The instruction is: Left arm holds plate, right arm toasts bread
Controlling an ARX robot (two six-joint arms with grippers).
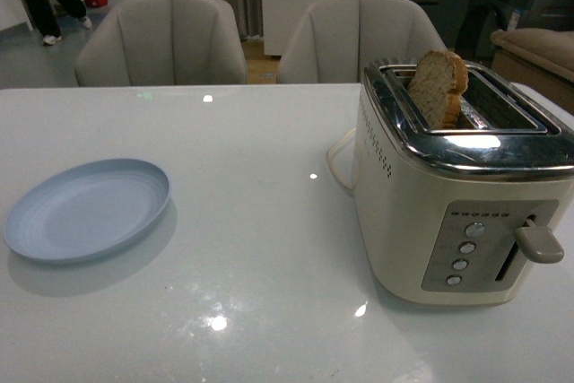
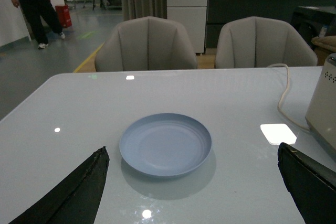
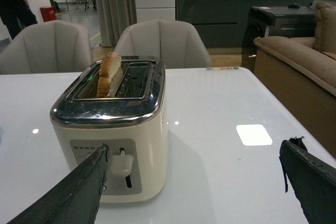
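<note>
The pale-blue plate (image 1: 88, 208) lies flat on the white table at the left; it also shows in the left wrist view (image 2: 165, 143). My left gripper (image 2: 193, 182) is open and empty, a little short of the plate, its jaws spread less wide than the plate. The slice of bread (image 1: 439, 87) stands half out of the left slot of the cream toaster (image 1: 457, 195); the bread also shows in the right wrist view (image 3: 109, 73). My right gripper (image 3: 194, 182) is open and empty, in front of the toaster (image 3: 113, 135), near its lever (image 3: 122, 163). Neither arm shows in the front view.
The toaster's lever (image 1: 538, 244) is up. Its cord (image 2: 283, 93) runs across the table behind it. Two grey chairs (image 1: 161, 42) stand at the table's far edge. A brown sofa (image 3: 294, 72) stands to the right of the table.
</note>
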